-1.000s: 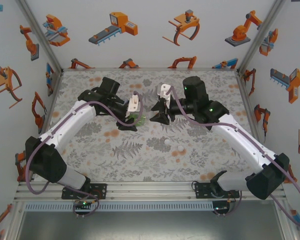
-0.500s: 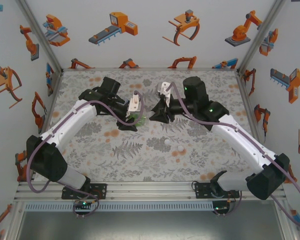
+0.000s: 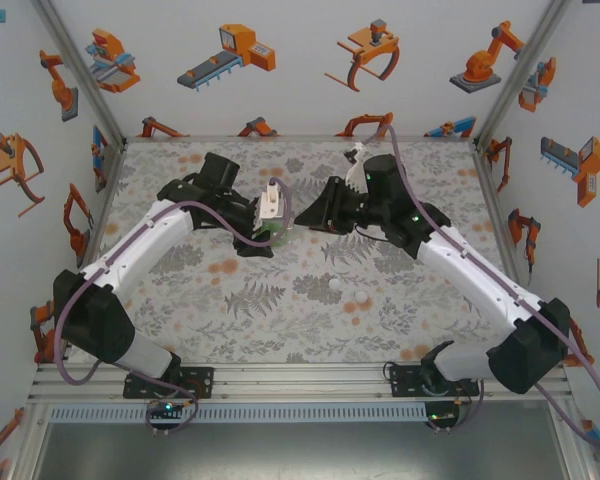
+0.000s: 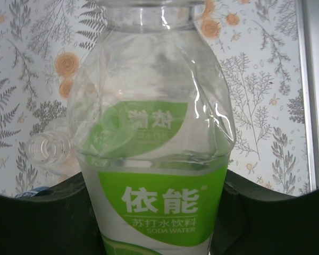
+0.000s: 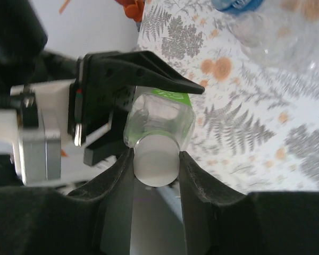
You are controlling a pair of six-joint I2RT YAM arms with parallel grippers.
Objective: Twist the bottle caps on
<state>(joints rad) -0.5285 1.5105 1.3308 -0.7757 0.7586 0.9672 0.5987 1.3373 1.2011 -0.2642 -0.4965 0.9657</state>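
A see-through bottle with a green label (image 4: 159, 207) stands between the jaws of my left gripper (image 4: 154, 212), which is shut on its body. From above, that bottle (image 3: 279, 232) and the left gripper (image 3: 268, 238) sit at mid-table. My right gripper (image 5: 156, 159) is shut on a white bottle cap (image 5: 156, 162), which is pressed against the mouth of the green-labelled bottle (image 5: 165, 114). Seen from above, the right gripper (image 3: 302, 215) meets the bottle from the right.
Two small white caps (image 3: 333, 285) (image 3: 361, 298) lie on the table in front of the grippers. A clear open bottle (image 4: 49, 151) lies left of the held one. A blue-labelled bottle (image 5: 236, 5) and a clear one (image 5: 276, 32) lie further off. The table's metal edge (image 4: 311, 79) runs nearby.
My right wrist has rolled and its jaws have narrowed onto the cap at the bottle's mouth. The right arm shifted slightly toward the back. The left gripper keeps its hold.
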